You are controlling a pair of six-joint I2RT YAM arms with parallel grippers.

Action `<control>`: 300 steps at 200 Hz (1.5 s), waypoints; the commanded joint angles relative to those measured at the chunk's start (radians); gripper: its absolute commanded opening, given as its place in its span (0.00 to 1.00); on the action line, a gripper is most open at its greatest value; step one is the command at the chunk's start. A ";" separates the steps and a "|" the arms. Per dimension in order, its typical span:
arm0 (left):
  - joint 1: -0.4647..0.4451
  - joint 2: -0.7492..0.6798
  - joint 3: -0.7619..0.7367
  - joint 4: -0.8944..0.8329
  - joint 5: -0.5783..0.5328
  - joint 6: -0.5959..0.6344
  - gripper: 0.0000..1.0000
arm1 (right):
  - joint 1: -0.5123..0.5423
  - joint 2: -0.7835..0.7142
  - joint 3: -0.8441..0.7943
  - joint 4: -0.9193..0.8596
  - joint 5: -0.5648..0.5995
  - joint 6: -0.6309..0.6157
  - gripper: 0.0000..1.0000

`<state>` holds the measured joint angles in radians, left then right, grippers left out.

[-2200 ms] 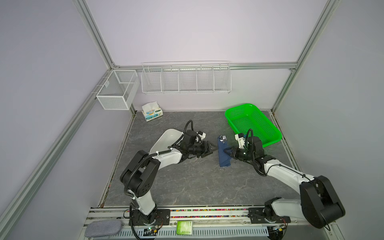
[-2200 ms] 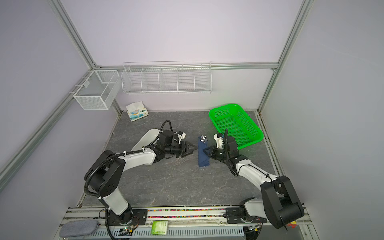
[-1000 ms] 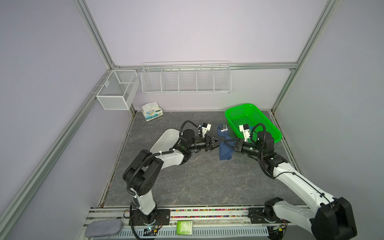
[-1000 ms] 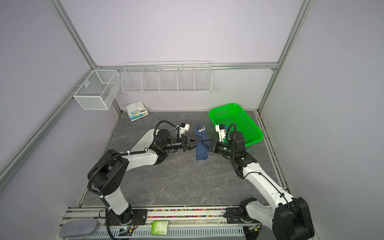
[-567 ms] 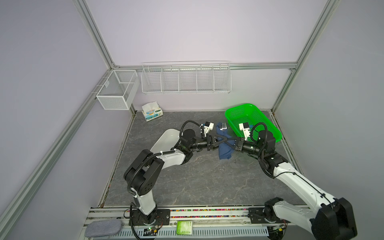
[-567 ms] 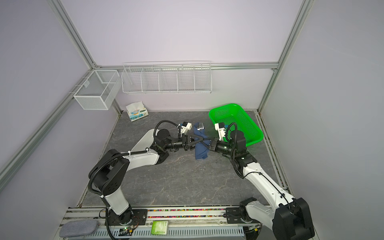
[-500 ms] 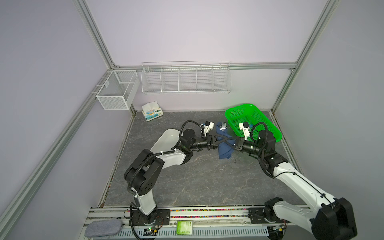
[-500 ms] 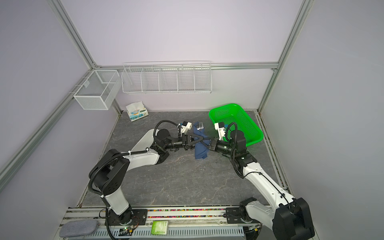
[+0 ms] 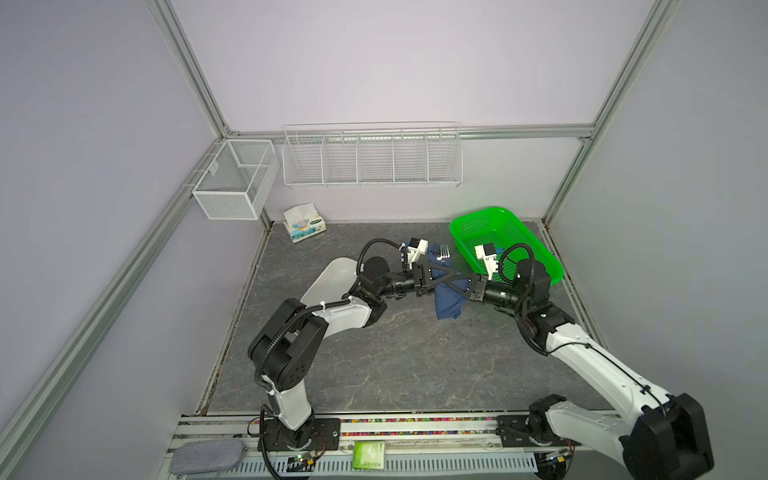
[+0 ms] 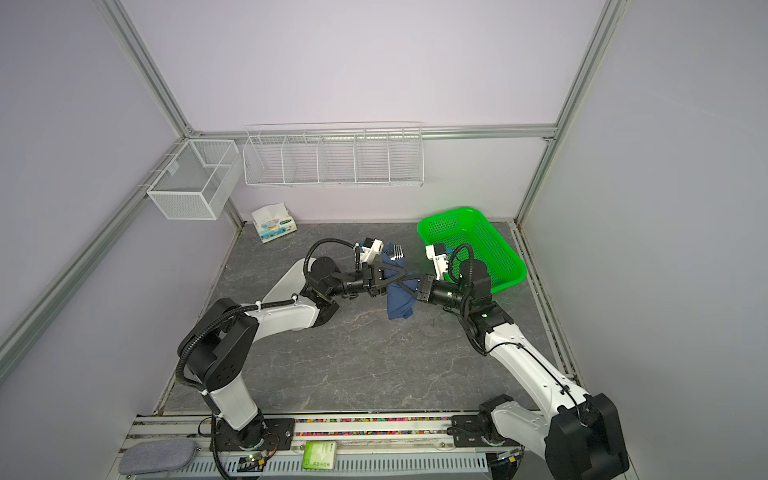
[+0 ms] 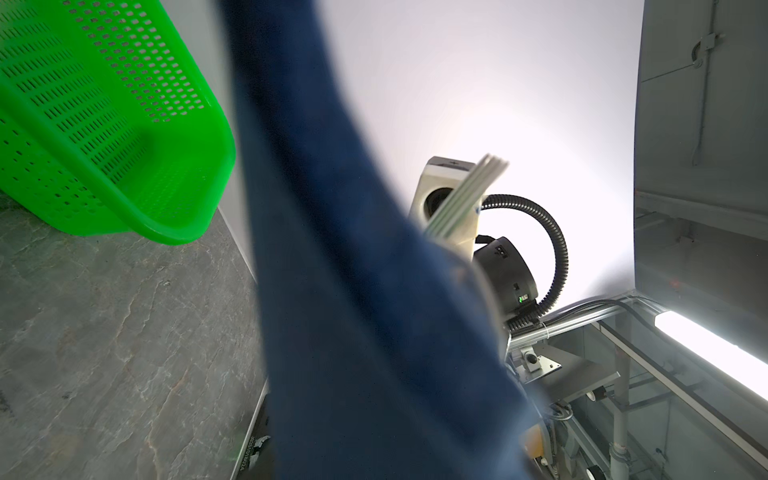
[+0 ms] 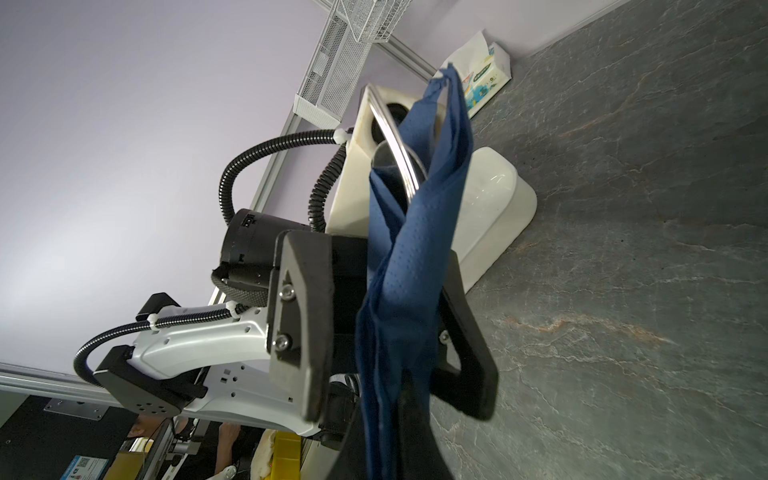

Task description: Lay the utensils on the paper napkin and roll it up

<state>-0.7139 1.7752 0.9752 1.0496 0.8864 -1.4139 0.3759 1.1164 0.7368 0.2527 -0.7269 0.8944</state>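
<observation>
The navy paper napkin [image 9: 446,303] [image 10: 399,305] is wrapped loosely around the utensils and held up off the grey table, its lower end hanging down. Silver fork tines [image 9: 444,251] [image 10: 398,250] stick out of its far end. In the right wrist view the shiny utensils [image 12: 399,137] show inside the napkin [image 12: 415,257]. My right gripper [image 9: 453,286] [image 12: 399,449] is shut on the napkin's middle. My left gripper [image 9: 444,274] [image 12: 386,332] faces it, its fingers [image 12: 299,332] standing either side of the bundle with a gap. The napkin [image 11: 374,332] hides the left jaws in the left wrist view.
A green basket [image 9: 507,245] [image 11: 104,124] stands at the back right, close behind the right wrist. A white tissue pack [image 9: 303,222] lies at the back left. A wire rack [image 9: 372,156] and a mesh box [image 9: 232,178] hang on the walls. A grey pad [image 9: 205,455] rests on the front rail.
The right gripper has lifted the napkin bundle off the table. The left gripper rose to meet it and its jaws have narrowed around the bundle.
</observation>
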 commanded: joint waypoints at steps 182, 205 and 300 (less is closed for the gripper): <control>0.022 -0.021 0.013 0.049 -0.055 -0.012 0.39 | 0.008 0.002 0.017 0.097 -0.064 0.029 0.10; 0.021 -0.017 0.026 0.051 -0.043 -0.016 0.37 | 0.009 0.006 0.018 0.099 -0.059 0.030 0.10; 0.002 -0.016 0.006 0.050 -0.020 -0.007 0.40 | 0.009 0.020 0.018 0.146 -0.055 0.059 0.10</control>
<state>-0.7048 1.7748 0.9771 1.0679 0.8459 -1.4204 0.3775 1.1381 0.7368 0.3267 -0.7601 0.9245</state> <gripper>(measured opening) 0.420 0.103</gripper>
